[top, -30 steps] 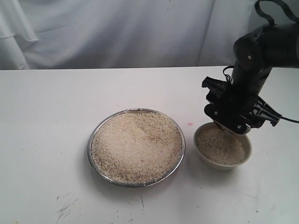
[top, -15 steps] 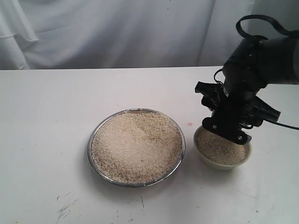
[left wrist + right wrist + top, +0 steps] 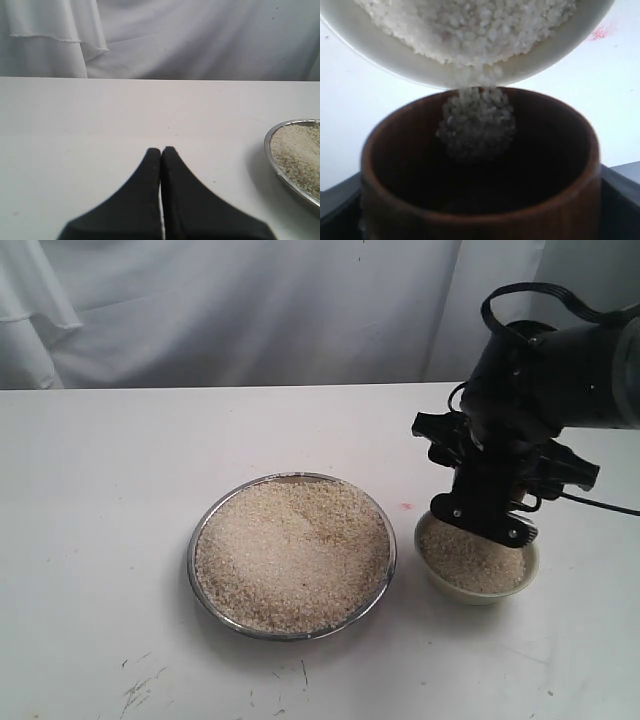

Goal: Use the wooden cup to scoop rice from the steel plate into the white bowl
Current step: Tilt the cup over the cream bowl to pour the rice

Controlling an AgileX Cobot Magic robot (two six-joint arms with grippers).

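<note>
Two jaws: right grasping tipped wooden cup (image 3: 480, 222), arm (image 3: 560, 360) bent over white bowl (image 3: 470, 595); left clenched.

Exterior view high, frontal; left wrist low beside steel plate (image 3: 266, 145), right wrist close on white bowl (image 3: 370, 47).

steel plate (image 3: 192, 548) x1 | white bowl (image 3: 480, 594) x1 | wooden cup (image 3: 470, 222) x1 | end effector (image 3: 161, 151) (image 3: 487, 512) x2

A white table (image 3: 100, 490), faintly scuffed, stands before a draped white cloth (image 3: 250, 310).
</note>
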